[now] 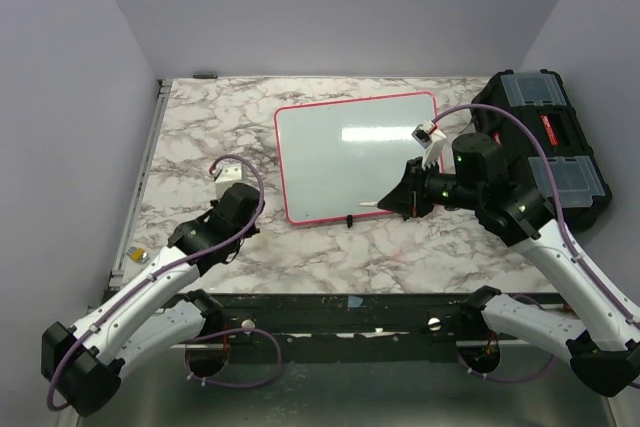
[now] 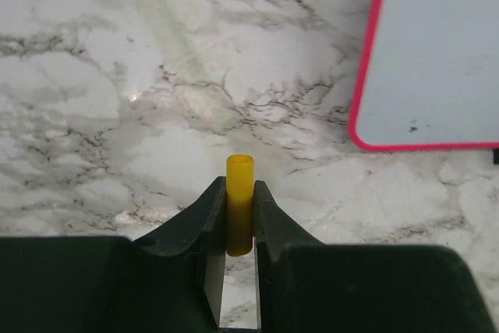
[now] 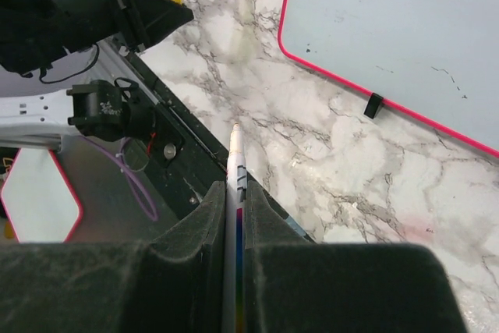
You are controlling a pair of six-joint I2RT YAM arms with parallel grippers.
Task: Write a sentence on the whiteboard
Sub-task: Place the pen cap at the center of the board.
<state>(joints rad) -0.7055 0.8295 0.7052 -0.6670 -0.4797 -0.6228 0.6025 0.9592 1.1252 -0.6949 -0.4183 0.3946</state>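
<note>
At the left my left hand [image 2: 239,193] hangs low over the marbled surface [image 1: 200,127], its two dark fingers pinched on a short yellow cap [image 2: 239,204] that stands upright between them. Right of it, near the middle, the whiteboard [image 1: 340,172] lies flat on the marble – glossy, pink-red rim, rounded corners, a small black clip [image 3: 374,104] on its near edge, a few dark specks on its face. Further right my right hand [image 3: 235,189] is clamped on a slim white marker [image 3: 234,146], its tip pointing left by the board's near edge. A black toolbox [image 1: 545,142] sits at the far right.
</note>
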